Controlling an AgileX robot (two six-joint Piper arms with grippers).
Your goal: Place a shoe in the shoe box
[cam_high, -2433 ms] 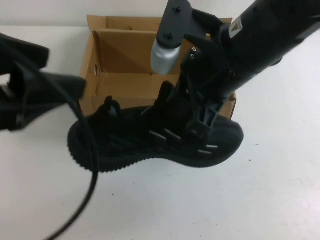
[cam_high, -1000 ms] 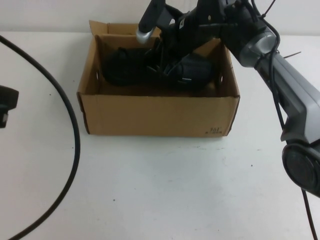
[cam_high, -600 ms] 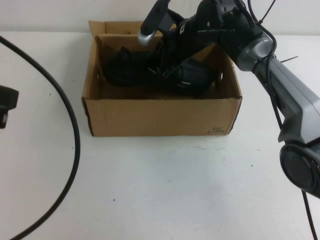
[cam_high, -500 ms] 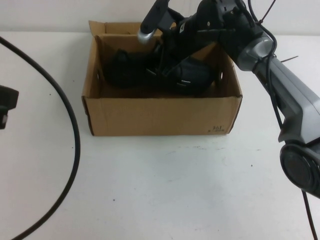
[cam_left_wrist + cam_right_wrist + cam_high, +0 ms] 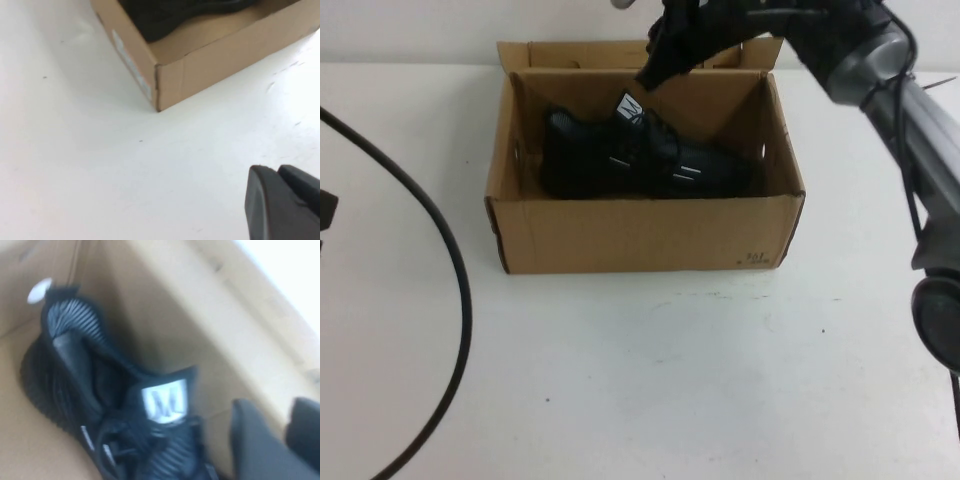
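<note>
White table [image 5: 670, 380]; shoe [image 5: 640, 160] lengthwise, toe right

Right arm reaches in from the right side, extended toward the far edge of the counter. Right gripper [image 5: 658, 62] raised, fingers [image 5: 257, 447] apart, holding nothing. Left arm drawn back at the left edge; left gripper [image 5: 282, 207] high over the counter, only its dark tip in view.

White "M"-like mark on the shoe [image 5: 115, 405] tongue tab [image 5: 164, 401] — shoe box [image 5: 640, 235] corner print [image 5: 756, 258] unreadable
</note>
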